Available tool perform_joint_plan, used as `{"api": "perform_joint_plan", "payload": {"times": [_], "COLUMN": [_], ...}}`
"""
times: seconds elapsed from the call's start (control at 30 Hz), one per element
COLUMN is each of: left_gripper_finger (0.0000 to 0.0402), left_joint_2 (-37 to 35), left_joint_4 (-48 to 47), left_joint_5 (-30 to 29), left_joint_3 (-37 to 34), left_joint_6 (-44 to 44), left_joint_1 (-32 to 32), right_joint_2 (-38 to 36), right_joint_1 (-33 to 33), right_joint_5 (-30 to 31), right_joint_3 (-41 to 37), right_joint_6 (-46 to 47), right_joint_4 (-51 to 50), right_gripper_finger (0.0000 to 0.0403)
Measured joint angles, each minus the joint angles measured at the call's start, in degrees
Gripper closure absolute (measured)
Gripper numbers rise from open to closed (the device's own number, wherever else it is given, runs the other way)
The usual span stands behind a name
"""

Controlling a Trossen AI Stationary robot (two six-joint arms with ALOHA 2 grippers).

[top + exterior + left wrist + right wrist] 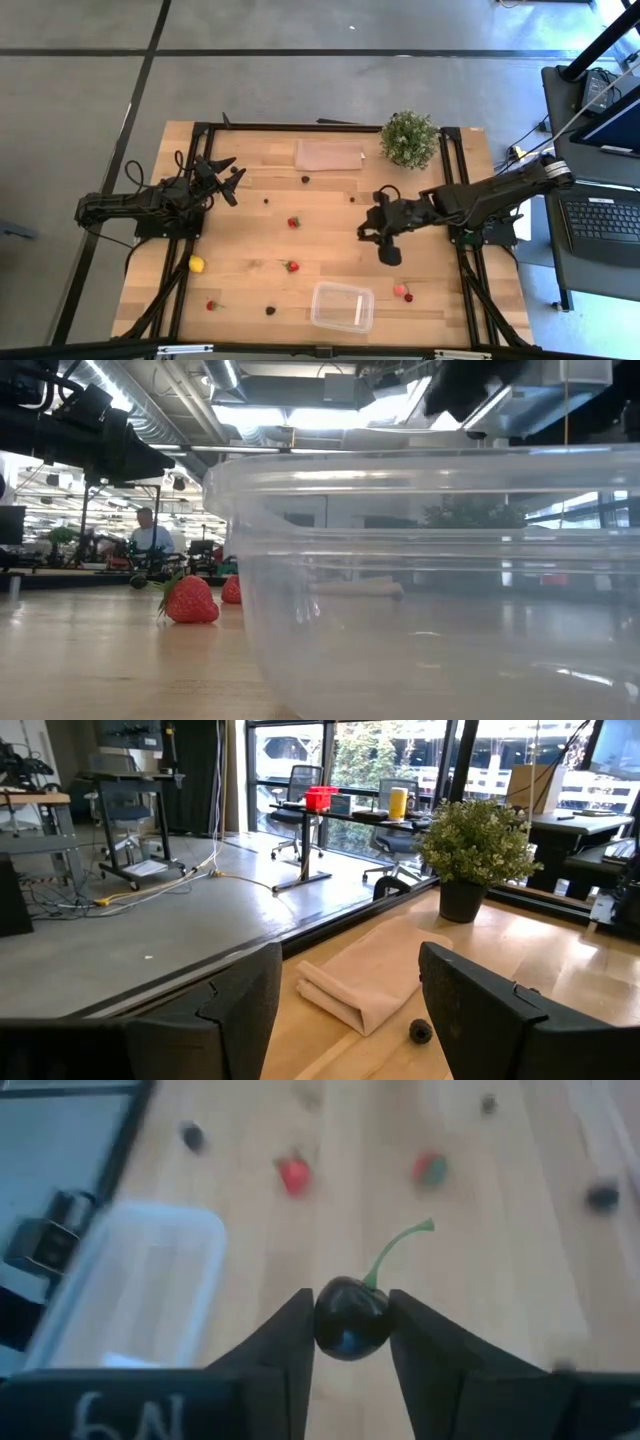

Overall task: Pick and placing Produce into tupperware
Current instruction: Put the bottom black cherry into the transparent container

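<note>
**Cherry in the jaws, tub not yet reached**

The right gripper [350, 1330] has its two fingers pinched on a dark cherry [350, 1320], green stem sticking up and away. It hangs above the table, just up-table from the tupperware [342, 306], which sits empty near the front edge. From here the risk, as I judge it, is in the grip itself: the cherry is round and glossy and caught only at its sides, so a jolt on the way over could squeeze it out and send it rolling off among the other produce.

A release made too early would drop it on the wood short of the tub's near wall; too low an approach could knock the light tub sideways. Two red pieces [403, 292] lie just to the right of the tub, a strawberry [291, 266] up and to its left, and a lemon [197, 264] well off to the left.

The left gripper [228, 178] waits far up-left of the tub, fingers spread and empty, facing a folded cloth [370, 975] and a potted plant [472, 850].
</note>
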Motion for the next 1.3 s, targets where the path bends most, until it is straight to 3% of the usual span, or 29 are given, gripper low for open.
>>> {"api": "perform_joint_plan", "payload": {"times": [0.27, 0.43, 0.8, 1.3], "left_gripper_finger": [0.0172, 0.0172, 0.0172, 0.0172], "left_joint_2": [0.0, 0.0, 0.0, 0.0], "left_joint_4": [0.0, 0.0, 0.2, 0.3], "left_joint_5": [0.0, 0.0, 0.4, 0.5], "left_joint_3": [0.0, 0.0, 0.0, 0.0], "left_joint_6": [0.0, 0.0, -0.4, -0.4], "left_joint_1": [0.0, 0.0, 0.0, 0.0], "right_joint_2": [14.0, 21.5, 34.5, 45.1], "right_joint_1": [5.6, 9.3, 18.7, 20.5], "right_joint_5": [0.0, 0.0, -0.7, -0.6], "right_joint_3": [21.7, 30.1, 32.6, 32.6], "right_joint_6": [-6.6, -7.1, 1.9, 9.2], "right_joint_4": [-17.7, -23.0, -22.5, -20.3], "right_gripper_finger": [0.0286, 0.0287, 0.0286, 0.0282]}}
